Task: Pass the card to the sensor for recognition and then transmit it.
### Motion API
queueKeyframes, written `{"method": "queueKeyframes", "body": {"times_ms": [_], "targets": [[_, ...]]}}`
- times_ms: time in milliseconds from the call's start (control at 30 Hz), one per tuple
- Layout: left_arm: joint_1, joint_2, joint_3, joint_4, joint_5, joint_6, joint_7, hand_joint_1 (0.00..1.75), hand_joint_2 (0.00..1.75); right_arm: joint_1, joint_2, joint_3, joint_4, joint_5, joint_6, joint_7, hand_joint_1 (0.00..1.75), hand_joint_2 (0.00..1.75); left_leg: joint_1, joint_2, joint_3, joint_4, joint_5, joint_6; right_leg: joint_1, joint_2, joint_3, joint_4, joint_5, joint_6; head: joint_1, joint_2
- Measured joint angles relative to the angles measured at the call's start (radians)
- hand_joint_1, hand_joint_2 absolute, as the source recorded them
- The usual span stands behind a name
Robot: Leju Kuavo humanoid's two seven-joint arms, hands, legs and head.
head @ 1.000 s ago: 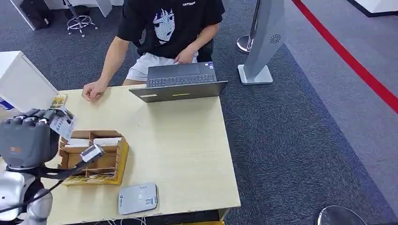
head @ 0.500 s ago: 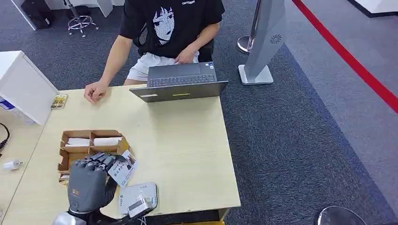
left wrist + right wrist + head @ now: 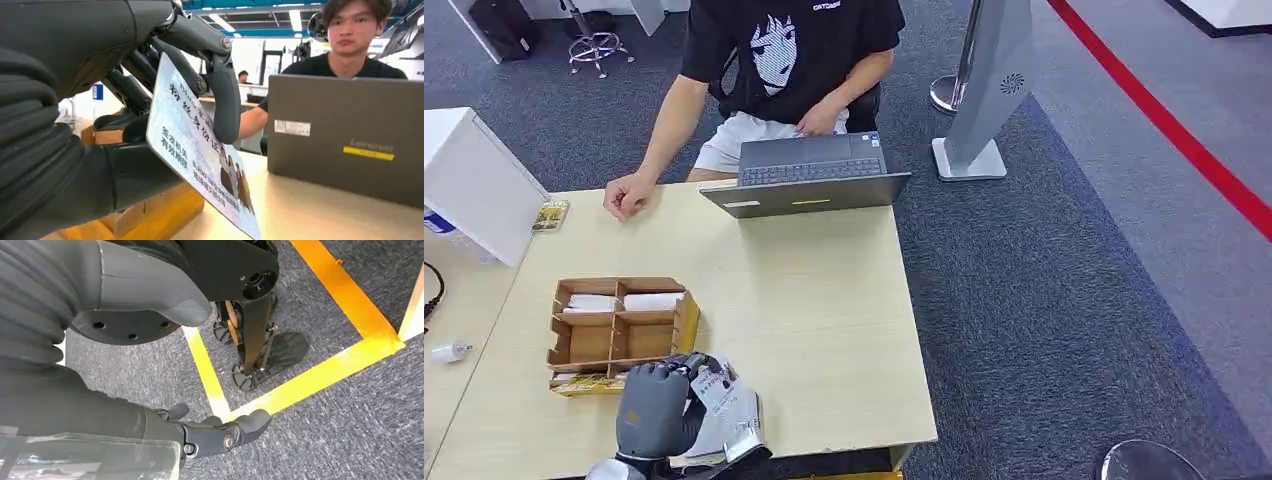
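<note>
Your left hand (image 3: 657, 410) is closed around the card (image 3: 714, 388), pinching it between the thumb and the darker fingers (image 3: 220, 100); from the head view it sits at about seven o'clock on the table (image 3: 824, 310), directly over the grey sensor pad (image 3: 742, 410). Your right hand (image 3: 220, 435) hangs beside the body above the carpet with its fingers loosely apart and nothing in them.

Judge the card as light, thin and stiff, with a glossy face that looks likely to slip. You are holding it near one end, so the free end juts out and down toward the tabletop. Keep the pinch firm but do not bend it.

The card itself is pale blue-white, printed with dark characters and a small picture near its lower end. It is tilted rather than flat, and I cannot tell whether it touches the pad.

Just at eleven o'clock from your hand stands the cardboard organiser (image 3: 619, 330). Farther on, at one o'clock, is the laptop (image 3: 809, 185), with a person (image 3: 774, 60) seated behind it.
</note>
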Motion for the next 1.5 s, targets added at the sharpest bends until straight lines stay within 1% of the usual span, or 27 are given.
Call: {"method": "queueKeyframes", "body": {"times_ms": [200,267,367,433,467,500,567,633,700,767,867,1167,1233,1333,1367,1433,1500], "targets": [[0.0,-0.005,0.008,0.038,-0.01,-0.015,0.004,1.75,1.75,0.0,0.0,-0.001,0.0,0.001,-0.005,0.002,0.0,1.75,0.0,0.0,0.0,0.0,0.0,0.0,0.0,0.0,0.0,0.0,0.0,0.0,0.0,0.0],[-0.002,-0.008,0.013,0.065,-0.017,-0.02,0.004,1.75,1.75,0.0,0.0,-0.001,0.0,0.01,0.004,0.002,0.0,1.75,0.0,0.0,0.0,0.0,0.0,0.0,0.0,0.0,0.0,0.0,0.0,0.0,0.0,0.0],[-0.032,-0.024,0.019,0.14,-0.039,-0.034,-0.005,1.75,1.75,-0.003,0.009,0.0,0.0,0.031,0.027,-0.013,0.0,1.75,0.0,-0.001,0.0,0.0,0.0,0.0,0.0,-0.001,0.0,0.0,0.0,0.0,0.0,0.0],[-0.059,-0.042,0.018,0.202,-0.052,-0.035,-0.032,1.75,1.75,-0.014,0.021,0.0,-0.001,0.033,0.05,-0.022,0.0,1.75,0.0,0.0,0.0,0.0,0.001,0.0,0.0,-0.001,0.0,0.0,0.001,0.0,0.0,0.0],[-0.078,-0.054,0.015,0.242,-0.054,-0.035,-0.054,1.75,1.75,-0.027,0.027,0.0,-0.001,0.022,0.061,-0.01,0.0,1.75,0.0,0.0,0.0,0.0,0.001,0.0,0.0,-0.001,0.0,0.0,0.002,0.0,0.0,0.0],[-0.103,-0.065,0.008,0.282,-0.05,-0.037,-0.078,1.75,1.75,-0.05,0.031,-0.001,-0.001,0.006,0.063,0.018,0.0,1.75,0.0,0.0,0.0,0.0,0.002,0.0,0.0,-0.001,0.0,0.0,0.003,0.001,0.0,0.0],[-0.178,-0.097,-0.022,0.383,-0.037,-0.046,-0.113,1.75,1.75,-0.12,0.033,-0.011,-0.001,-0.02,0.061,0.105,0.0,1.75,-0.001,0.0,-0.003,0.0,0.006,0.001,0.0,-0.001,-0.002,0.0,0.005,0.002,0.0,0.0],[-0.217,-0.111,-0.048,0.449,-0.013,-0.038,-0.111,1.75,1.75,-0.173,0.033,-0.017,-0.003,-0.026,0.048,0.178,0.0,1.75,-0.001,0.001,-0.001,0.0,0.006,0.001,0.0,0.001,-0.001,0.0,0.006,0.002,0.0,0.0],[-0.237,-0.11,-0.067,0.5,0.028,-0.014,-0.101,1.75,1.75,-0.211,0.033,-0.018,-0.008,-0.024,0.028,0.23,0.0,1.75,-0.001,0.001,0.0,0.001,0.006,0.001,-0.001,0.001,-0.001,0.0,0.007,0.003,0.0,0.0],[-0.25,-0.095,-0.086,0.544,0.05,-0.001,-0.096,1.75,1.75,-0.228,0.033,-0.018,-0.011,-0.021,0.023,0.238,0.0,1.75,-0.001,0.0,-0.001,0.001,0.007,0.002,-0.001,0.0,-0.001,0.0,0.007,0.003,-0.001,0.0],[-0.255,-0.086,-0.11,0.586,0.058,0.005,-0.09,1.75,1.75,-0.234,0.033,-0.018,-0.013,-0.02,0.024,0.238,0.0,1.75,0.0,-0.001,-0.002,0.001,0.006,0.002,0.0,0.0,-0.002,0.0,0.007,0.003,-0.001,0.0],[-0.281,-0.072,-0.155,0.653,0.069,0.01,-0.072,1.75,1.75,-0.243,0.033,-0.024,-0.015,-0.021,0.026,0.236,0.0,1.75,0.0,-0.001,-0.003,0.001,0.006,0.002,0.0,0.0,-0.002,0.0,0.006,0.003,0.0,0.0],[-0.286,-0.068,-0.165,0.664,0.083,0.03,-0.069,1.75,1.75,-0.243,0.033,-0.024,-0.015,-0.018,0.026,0.236,0.0,1.75,0.0,-0.001,-0.003,0.001,0.006,0.002,0.0,0.0,-0.002,0.0,0.006,0.003,0.0,0.0],[-0.287,-0.061,-0.177,0.667,0.111,0.089,-0.072,1.75,1.75,-0.243,0.033,-0.026,-0.015,-0.018,0.025,0.234,0.0,1.75,0.0,-0.001,-0.002,0.001,0.006,0.002,0.0,0.0,-0.002,0.0,0.007,0.003,0.0,0.0],[-0.286,-0.057,-0.18,0.66,0.119,0.103,-0.074,1.75,1.75,-0.243,0.032,-0.028,-0.015,-0.021,0.024,0.231,0.0,1.75,0.0,-0.001,-0.002,0.001,0.006,0.002,0.0,0.0,-0.002,0.0,0.007,0.003,-0.001,0.0],[-0.278,-0.041,-0.183,0.614,0.132,0.112,-0.075,1.75,1.75,-0.24,0.031,-0.037,-0.015,-0.028,0.022,0.227,0.0,1.75,0.0,-0.001,-0.002,0.001,0.006,0.002,0.0,0.0,-0.002,0.0,0.006,0.003,-0.001,0.0],[-0.269,-0.016,-0.188,0.536,0.141,0.112,-0.071,1.75,1.75,-0.237,0.028,-0.046,-0.015,-0.032,0.021,0.22,0.0,1.75,0.0,-0.001,-0.003,0.001,0.006,0.002,0.0,-0.001,-0.002,0.0,0.006,0.003,0.0,0.0]]}}
